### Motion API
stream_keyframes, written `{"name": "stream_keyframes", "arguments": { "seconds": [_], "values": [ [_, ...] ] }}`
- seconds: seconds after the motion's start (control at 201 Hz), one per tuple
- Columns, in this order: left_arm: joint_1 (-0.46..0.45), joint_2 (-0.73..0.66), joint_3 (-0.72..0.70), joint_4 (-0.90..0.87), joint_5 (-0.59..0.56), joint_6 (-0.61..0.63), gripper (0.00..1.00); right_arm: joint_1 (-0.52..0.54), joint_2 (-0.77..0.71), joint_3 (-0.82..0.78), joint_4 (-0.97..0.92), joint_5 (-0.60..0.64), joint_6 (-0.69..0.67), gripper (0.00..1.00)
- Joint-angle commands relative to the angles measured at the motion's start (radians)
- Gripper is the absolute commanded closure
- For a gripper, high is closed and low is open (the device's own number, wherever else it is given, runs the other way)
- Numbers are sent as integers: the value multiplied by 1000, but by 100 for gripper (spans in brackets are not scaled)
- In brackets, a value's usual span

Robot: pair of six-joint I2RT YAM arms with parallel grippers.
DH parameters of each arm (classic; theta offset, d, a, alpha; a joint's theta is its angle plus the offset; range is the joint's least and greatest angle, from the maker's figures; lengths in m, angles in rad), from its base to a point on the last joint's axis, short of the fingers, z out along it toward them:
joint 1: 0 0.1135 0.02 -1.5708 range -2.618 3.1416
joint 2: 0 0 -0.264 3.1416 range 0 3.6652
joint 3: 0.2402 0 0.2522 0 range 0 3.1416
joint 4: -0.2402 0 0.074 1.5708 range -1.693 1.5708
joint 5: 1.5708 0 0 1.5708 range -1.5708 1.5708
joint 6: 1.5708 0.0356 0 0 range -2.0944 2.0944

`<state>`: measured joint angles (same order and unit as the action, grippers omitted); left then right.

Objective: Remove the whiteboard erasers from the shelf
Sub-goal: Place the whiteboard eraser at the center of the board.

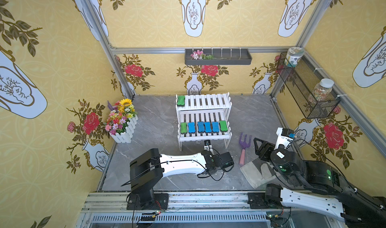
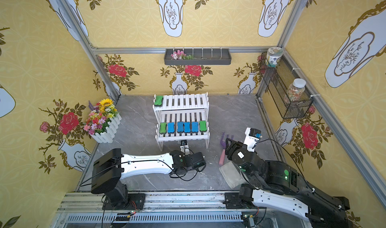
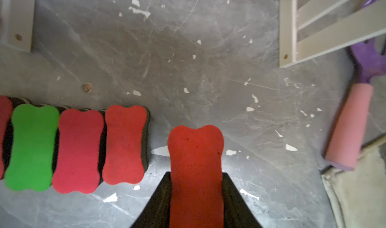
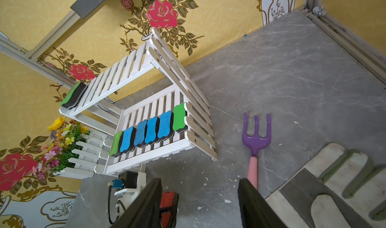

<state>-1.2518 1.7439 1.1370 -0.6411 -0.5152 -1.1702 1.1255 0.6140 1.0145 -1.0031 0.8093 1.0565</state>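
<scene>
Can't really make out the left jaws from above: tucked under the left arm in both top views. Clamped on a red eraser in the left wrist view, near end cut off by the picture edge. Not touching the counter, just over it. Next to it on the counter, a row of erasers: red, red, green, then another red sliced off at the edge. Totally hidden under the arm from above.

Right jaws apart, nothing between, hanging over the counter near a pale glove and a purple garden fork with a pink handle. Glove partly covered by the right arm from above.

Left on the shelf: a green eraser at the left end of the upper tier, plus a line of six erasers on the lower tier, green, four blue, green.

Grey marble-look counter, scuffed and dotted with white flecks up close. Yellow wallpaper with roses and vases all round, aluminium framing in the corners. Dark wall tray on the back wall with a pink sprig in it. Black wire-mesh basket on the right wall with two jars, contents too small to tell. Flower box with a white picket front off to the left.
</scene>
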Motion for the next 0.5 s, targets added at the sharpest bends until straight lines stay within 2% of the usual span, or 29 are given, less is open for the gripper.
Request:
{"name": "stream_keyframes", "arguments": {
  "seconds": [0.0, 0.179, 0.398, 0.493],
  "values": [
    [33, -10, -54, 127, 114, 44, 63, 1, 13, 4, -12, 21, 0, 37],
    [52, 66, -15, 86, 142, 72, 63, 1, 30, 6, -3, 22, 5, 37],
    [89, 80, -32, 93, 156, 85, 62, 1, 38, -1, -1, 21, 18, 37],
    [100, 60, -51, 104, 159, 83, 56, 0, 45, -2, -4, 16, 25, 37]
  ]
}}
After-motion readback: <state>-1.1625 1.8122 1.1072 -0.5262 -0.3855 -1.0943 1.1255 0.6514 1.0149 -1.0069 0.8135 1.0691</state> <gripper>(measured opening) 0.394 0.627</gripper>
